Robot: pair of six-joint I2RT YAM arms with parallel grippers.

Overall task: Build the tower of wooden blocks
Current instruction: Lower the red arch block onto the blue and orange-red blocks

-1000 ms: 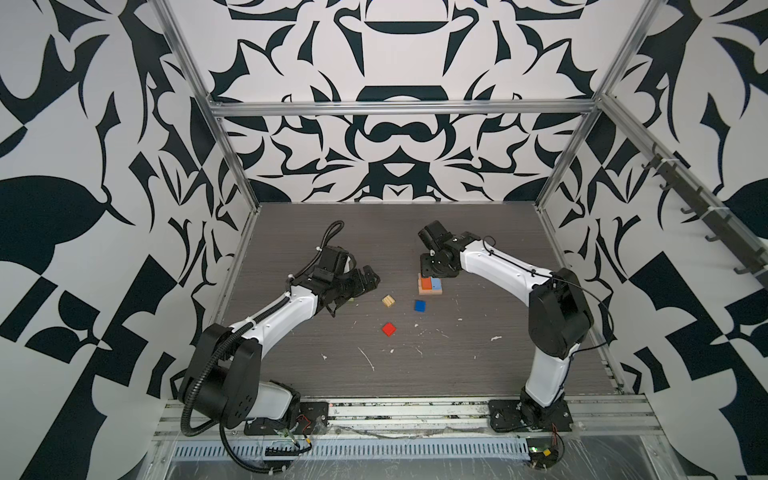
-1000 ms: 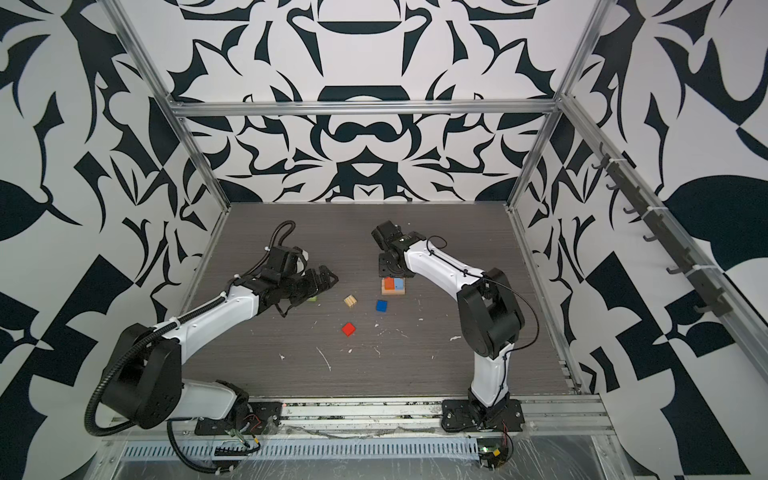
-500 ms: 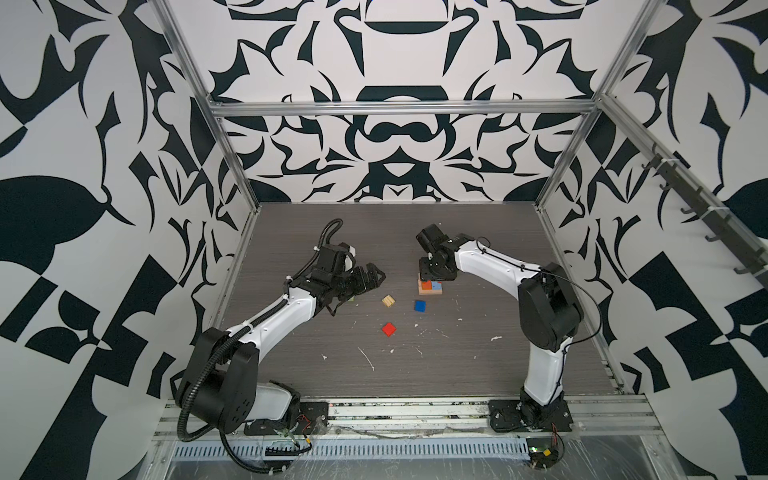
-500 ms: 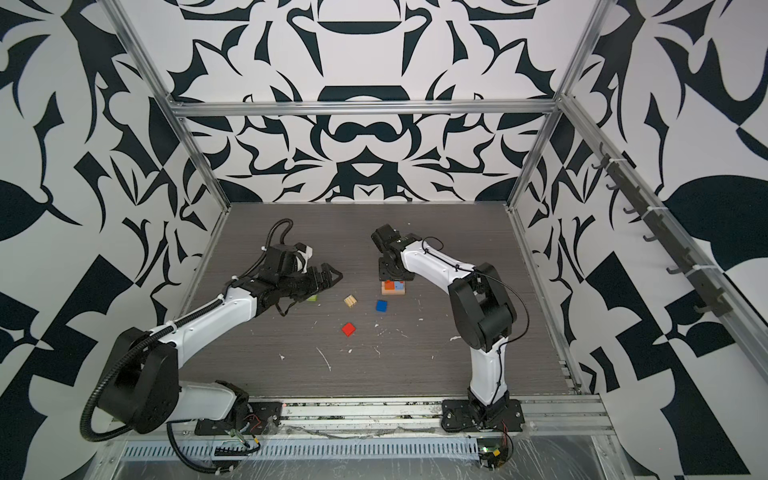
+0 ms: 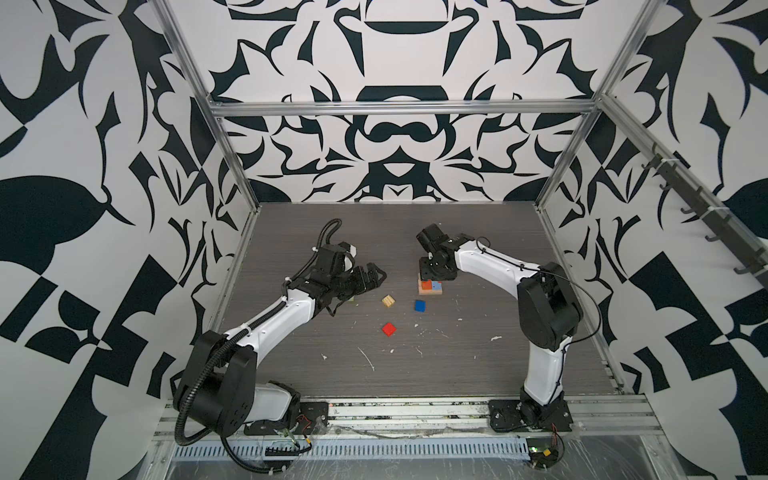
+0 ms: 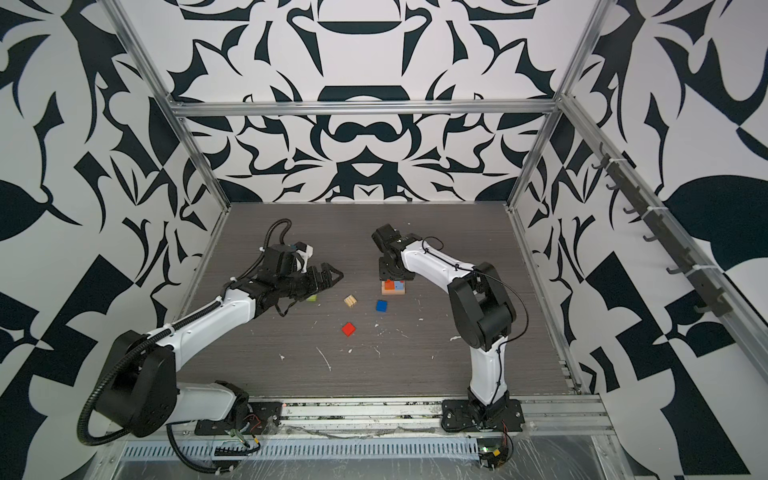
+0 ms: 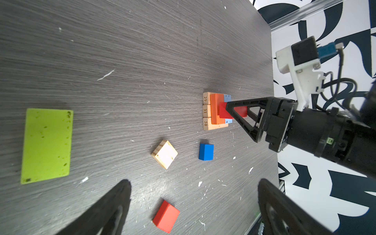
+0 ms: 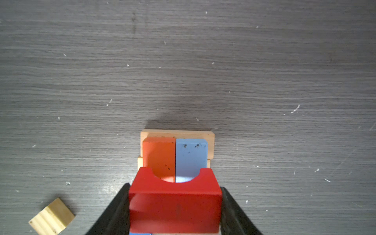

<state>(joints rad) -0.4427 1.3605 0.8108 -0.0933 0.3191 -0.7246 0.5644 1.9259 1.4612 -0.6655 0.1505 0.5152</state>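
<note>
A dark, wood-grain desk [image 5: 457, 365] is sitting inside a booth with black-and-white patterned walls, and two white-and-black robot arms are reaching in from its near edge.

The wood block tower [image 5: 430, 287] is standing a little right of the desk's middle, directly under the tip of the right arm [image 5: 494, 266]. Its base is a row of plain tan oblongs lying side by side. An orange block [image 8: 158, 156] and a light blue block [image 8: 191, 156] are lying on them, touching along their long sides.

The right jaws are pointing straight down, partly closed, and gripping a red arch block [image 8: 175, 203] by its two ends. They are holding it over the orange and light blue pair. Whether it is already resting on them is hard to tell.

The left arm [image 5: 286, 307] is stretching toward the middle. Its jaws are spread wide and gripping nothing – they are hovering above the desk, pointing toward the tower.

A flat lime green block [image 7: 46, 145] is lying under that arm, mostly hidden in both top views. Three loose blocks are lying apart between the arms: a tan block [image 5: 388, 301], a dark blue cube [image 5: 419, 306] just right of it and near the tower, and a red block [image 5: 389, 329] closer to the front edge. White flecks are dotting the desk.
</note>
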